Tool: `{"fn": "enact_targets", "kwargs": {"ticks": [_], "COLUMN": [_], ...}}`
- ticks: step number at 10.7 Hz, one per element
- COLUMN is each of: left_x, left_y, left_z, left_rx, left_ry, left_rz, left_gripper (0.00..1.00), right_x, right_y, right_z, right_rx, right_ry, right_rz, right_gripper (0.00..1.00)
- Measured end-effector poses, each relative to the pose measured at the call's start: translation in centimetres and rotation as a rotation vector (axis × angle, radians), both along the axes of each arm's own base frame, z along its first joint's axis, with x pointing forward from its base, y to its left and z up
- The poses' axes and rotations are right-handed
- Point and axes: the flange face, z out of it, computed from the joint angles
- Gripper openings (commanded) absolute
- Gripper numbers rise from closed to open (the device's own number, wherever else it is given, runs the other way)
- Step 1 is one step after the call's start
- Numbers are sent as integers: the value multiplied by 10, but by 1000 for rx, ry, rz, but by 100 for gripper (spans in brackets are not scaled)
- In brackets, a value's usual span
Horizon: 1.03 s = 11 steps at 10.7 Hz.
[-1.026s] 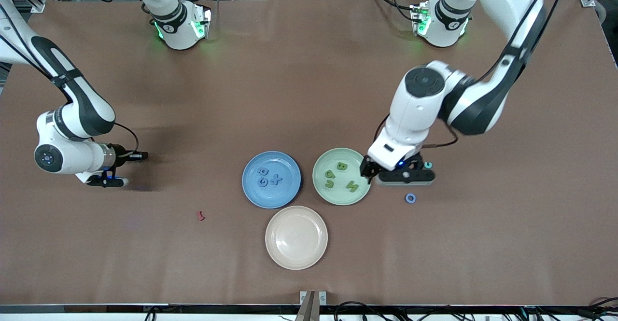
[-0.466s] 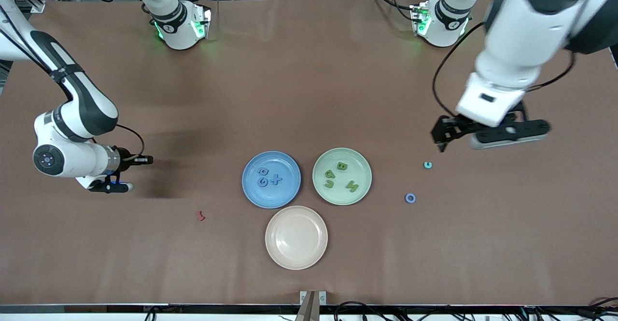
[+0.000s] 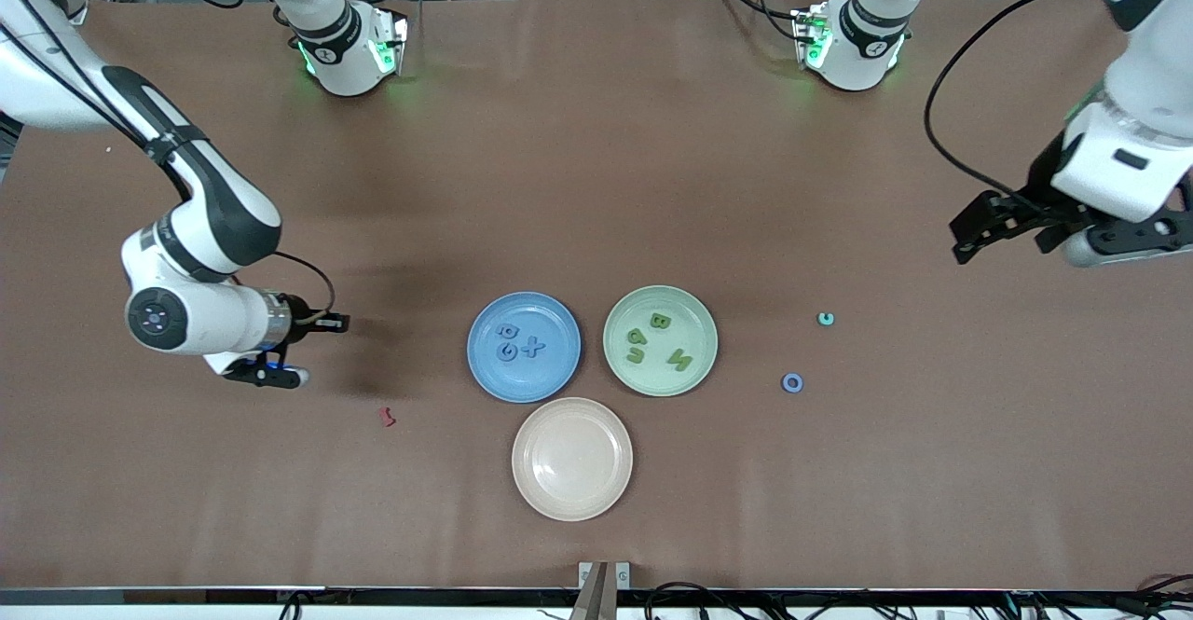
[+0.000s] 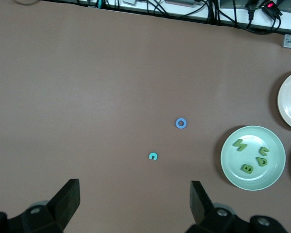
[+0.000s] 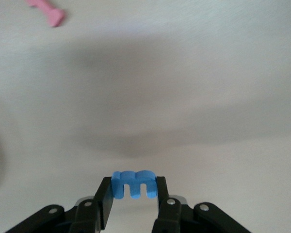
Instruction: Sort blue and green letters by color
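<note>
Right wrist view: the right gripper (image 5: 132, 196), over bare table toward the right arm's end, pinches a blue letter (image 5: 133, 183), a chunky E-like block, by its two ends. It looks light and stiff, probably foam or plastic, so a grip across the flat sides should hold. Front view: the blue plate (image 3: 485, 364) holds blue letters, the green plate (image 3: 699, 359) green ones. The left gripper (image 3: 1007, 228) hangs spread wide, empty.

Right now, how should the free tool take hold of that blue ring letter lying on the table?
Probably straight down from above: the blue ring letter lies flat on bare table, so pinch across its outer rim. The open left tool is free.
</note>
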Motion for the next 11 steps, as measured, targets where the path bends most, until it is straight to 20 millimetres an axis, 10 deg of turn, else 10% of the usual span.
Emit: {"fn": "enact_targets", "kwargs": {"ticks": [11], "left_x": [-11], "left_y": [23], "left_z": [19], "left_rx": [25], "left_ry": [23], "left_rz": [-50], "left_gripper": [100], "right_x": [-19], "right_y": [278], "right_z": [-22], "right_rx": [25], "right_ry": [-17], "right_rz": [-357], "right_gripper": [0]}}
